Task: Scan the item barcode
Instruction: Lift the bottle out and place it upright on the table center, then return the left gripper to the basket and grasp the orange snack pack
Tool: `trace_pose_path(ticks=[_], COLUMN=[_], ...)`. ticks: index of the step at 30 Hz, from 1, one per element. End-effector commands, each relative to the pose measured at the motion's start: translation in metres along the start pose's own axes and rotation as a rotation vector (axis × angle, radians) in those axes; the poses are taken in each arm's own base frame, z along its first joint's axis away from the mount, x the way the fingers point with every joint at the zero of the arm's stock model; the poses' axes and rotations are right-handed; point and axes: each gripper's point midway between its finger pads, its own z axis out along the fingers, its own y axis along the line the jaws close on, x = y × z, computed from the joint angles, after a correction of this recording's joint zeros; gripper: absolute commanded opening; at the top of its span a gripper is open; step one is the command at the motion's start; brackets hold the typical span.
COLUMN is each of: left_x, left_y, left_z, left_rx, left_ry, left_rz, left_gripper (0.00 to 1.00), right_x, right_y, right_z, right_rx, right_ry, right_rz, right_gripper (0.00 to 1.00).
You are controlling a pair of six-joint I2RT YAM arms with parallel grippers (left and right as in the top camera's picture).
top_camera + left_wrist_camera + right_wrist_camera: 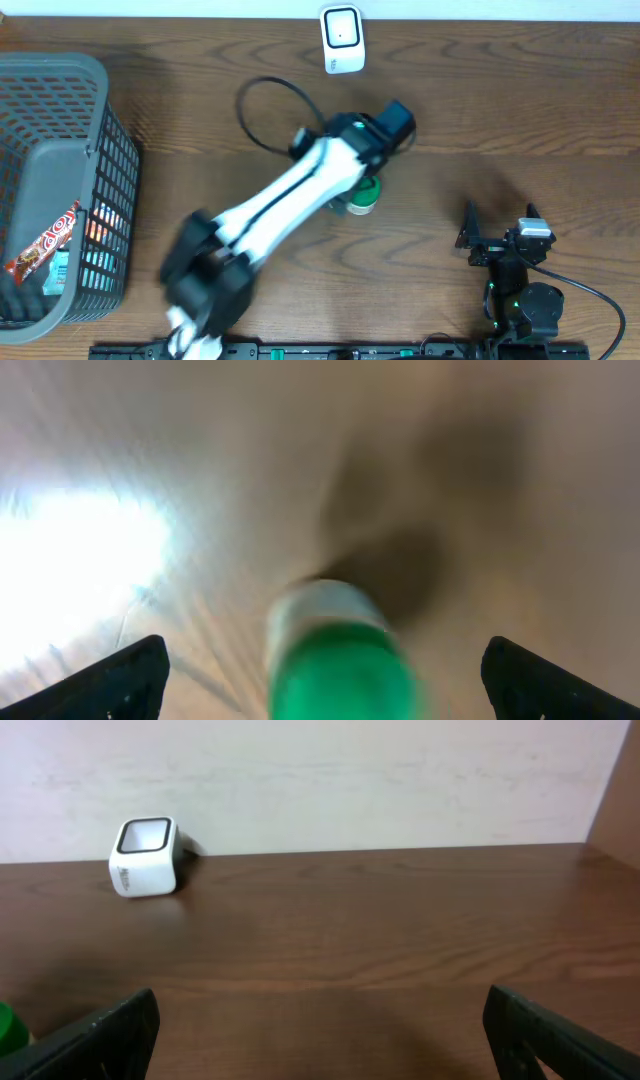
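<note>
Currently my left fingers (130, 680) stand wide apart and grip nothing. The green item (340, 665) rests on the bench (500, 480) between them, touching neither. My right fingers (110, 1030) are spread and empty too, with the white scanner (145, 857) far ahead of them. I cannot tell whether a scan has happened.

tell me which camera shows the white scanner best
The right wrist view: the white scanner stands sharp and unobstructed, its side and dark-rimmed face visible. The overhead view shows it small, from above, near the far edge of the table. The left wrist view misses it.
</note>
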Motion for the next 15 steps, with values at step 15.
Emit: trace_pose_path(ticks=[15], left_x=[-0.364], left_y=[0.249], left_z=[-0.237], left_rx=[0.034], left_ry=[-0.578], left_rz=[-0.349], left_gripper=[1.0], right_x=[0.0], right_y=[0.0], right_z=[0.0], right_rx=[-0.001], right_ry=[0.0], right_rz=[0.014], right_gripper=[0.99])
